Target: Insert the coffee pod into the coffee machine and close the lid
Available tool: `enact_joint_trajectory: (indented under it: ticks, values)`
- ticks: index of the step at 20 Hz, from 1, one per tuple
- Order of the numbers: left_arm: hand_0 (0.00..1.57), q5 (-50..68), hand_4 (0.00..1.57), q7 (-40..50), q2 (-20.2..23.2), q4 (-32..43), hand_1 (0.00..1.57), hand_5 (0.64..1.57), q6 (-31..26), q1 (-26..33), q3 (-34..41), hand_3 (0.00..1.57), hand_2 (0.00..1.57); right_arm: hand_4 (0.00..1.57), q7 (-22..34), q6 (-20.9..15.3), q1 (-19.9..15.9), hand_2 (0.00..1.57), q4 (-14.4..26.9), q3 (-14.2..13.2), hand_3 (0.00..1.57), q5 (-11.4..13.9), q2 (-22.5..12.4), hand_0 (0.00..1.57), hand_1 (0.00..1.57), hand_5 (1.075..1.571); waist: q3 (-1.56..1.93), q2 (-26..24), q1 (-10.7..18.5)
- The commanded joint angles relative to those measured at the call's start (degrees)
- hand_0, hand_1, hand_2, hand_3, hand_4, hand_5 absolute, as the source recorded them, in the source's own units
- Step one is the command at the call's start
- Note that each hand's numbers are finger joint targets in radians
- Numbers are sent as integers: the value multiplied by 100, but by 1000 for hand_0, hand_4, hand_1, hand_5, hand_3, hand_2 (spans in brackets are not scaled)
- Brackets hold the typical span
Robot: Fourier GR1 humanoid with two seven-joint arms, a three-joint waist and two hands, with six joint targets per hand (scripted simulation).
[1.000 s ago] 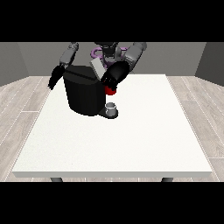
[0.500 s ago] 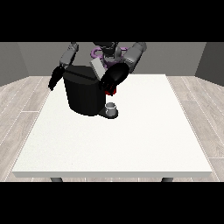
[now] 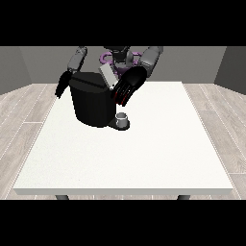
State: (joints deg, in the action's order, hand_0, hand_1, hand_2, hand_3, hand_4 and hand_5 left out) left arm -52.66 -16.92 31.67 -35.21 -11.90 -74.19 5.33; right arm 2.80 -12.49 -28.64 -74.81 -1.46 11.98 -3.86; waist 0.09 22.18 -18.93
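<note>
The black coffee machine (image 3: 92, 104) stands on the white table (image 3: 144, 153) at the back left. Its grey lid (image 3: 107, 77) is tilted up. The hand at the view's right (image 3: 129, 85) hovers at the machine's top right corner, just beside the lid, with its fingers stretched down and to the left. Slivers of a red thing at the machine (image 3: 122, 100) show under those fingers. The hand at the view's left (image 3: 63, 86) hangs by the machine's left side, fingers relaxed and pointing down. A small grey cup-shaped thing (image 3: 123, 118) sits on the machine's base.
The robot's torso (image 3: 120, 56) rises behind the machine at the table's far edge. White tabletop stretches in front of and to the right of the machine.
The hand at the view's right has shifted slightly down and right over the red thing, which now shows less. The other hand and the machine look unchanged.
</note>
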Motion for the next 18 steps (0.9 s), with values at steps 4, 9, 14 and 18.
enact_joint_trajectory:
  ticks: [4, 9, 14, 18]
  values:
    - [0, 2, 0, 87, -184, -11, 0, 1571, 169, 534, 31, 151, 0, 0, -293, 33, 566, 0, 215, -90, 0, -112, 34, 0, 0, 1571, -8, -563, 399]
    - [0, 110, 0, 65, -913, -127, 0, 1571, 3, 1286, -170, 0, 0, 0, -370, 146, 1061, 0, 491, -228, 0, -241, -32, 0, 0, 1571, -7, -1413, 874]
    - [0, 1317, 0, -55, -1686, -141, 0, 1571, 23, 1616, 790, 0, 151, 0, -224, 143, 1302, 0, 434, -234, 0, -314, 46, 0, 0, 1571, -23, -2029, 1140]
    - [0, 2221, 467, -238, -2408, -30, 0, 1571, 42, 2556, 1459, 0, 0, 0, -465, 320, 1891, 0, 415, -332, 0, -539, 46, 0, 0, 1571, -24, -2822, 1560]
